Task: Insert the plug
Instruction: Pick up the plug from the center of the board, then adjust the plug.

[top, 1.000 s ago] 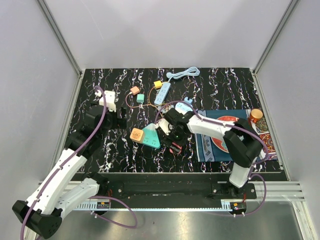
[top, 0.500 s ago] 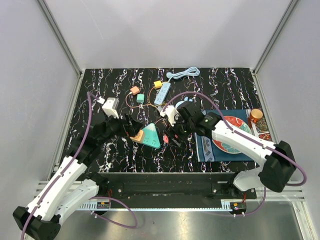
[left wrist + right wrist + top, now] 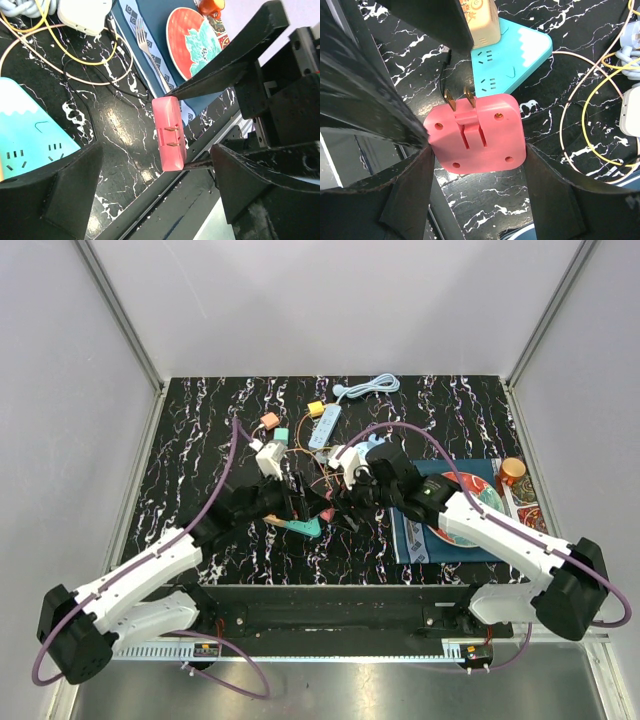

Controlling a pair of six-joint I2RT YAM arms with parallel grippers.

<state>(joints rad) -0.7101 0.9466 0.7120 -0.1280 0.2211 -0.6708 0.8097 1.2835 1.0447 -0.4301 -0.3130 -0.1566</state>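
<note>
A black tabletop [image 3: 450, 410] veined with white sits inside pale grey walls [image 3: 330, 300]. Aluminium posts [image 3: 120, 315] rise at the tabletop's far corners, and a metal rail [image 3: 580, 618] runs along its near edge.

Pink plug [image 3: 480, 132], teal power strip [image 3: 520, 50], black white-veined marbled table [image 3: 200, 420]

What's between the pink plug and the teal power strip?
Black tabletop with a thin black cable on it separates the pink plug and the teal power strip, in the left wrist view.
</note>
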